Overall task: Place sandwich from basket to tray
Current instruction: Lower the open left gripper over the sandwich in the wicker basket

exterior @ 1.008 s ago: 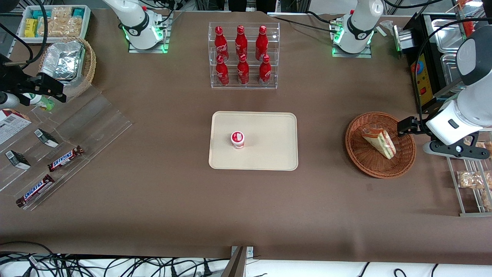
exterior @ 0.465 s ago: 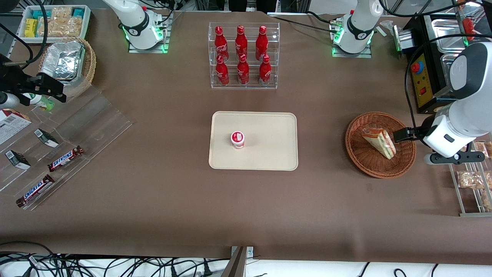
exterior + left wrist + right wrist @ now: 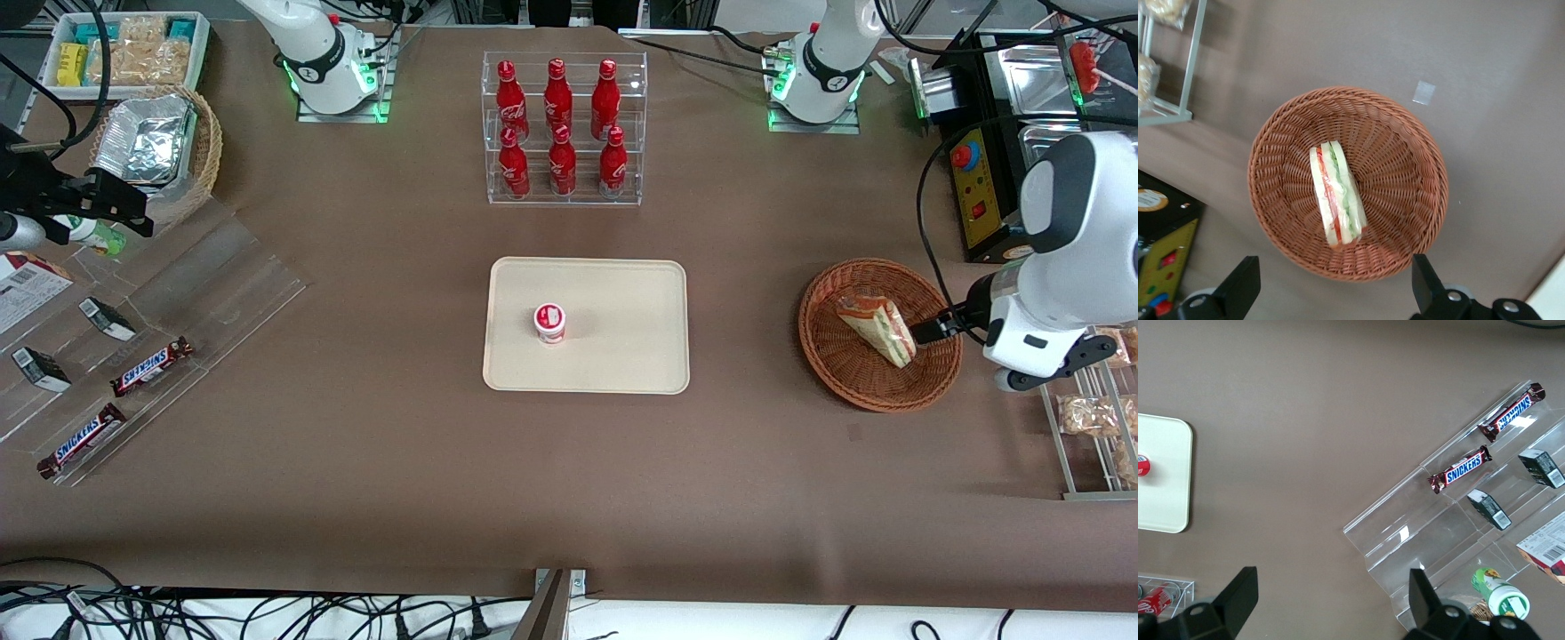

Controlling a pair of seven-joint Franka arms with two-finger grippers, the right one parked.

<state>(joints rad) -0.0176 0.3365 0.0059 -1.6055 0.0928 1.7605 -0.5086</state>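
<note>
Gripper (image 3: 1331, 293) spread wide above the basket (image 3: 845, 369)
Sandwich (image 3: 877, 327) lies in the basket's middle, ungrasped; tray (image 3: 622, 356) at table centre carries a small red-lidded cup (image 3: 549, 322)

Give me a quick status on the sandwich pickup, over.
End effector open, above the basket rim. Sandwich lies in basket, ungripped. Tray holds a small red-lidded cup; room beside it.
</note>
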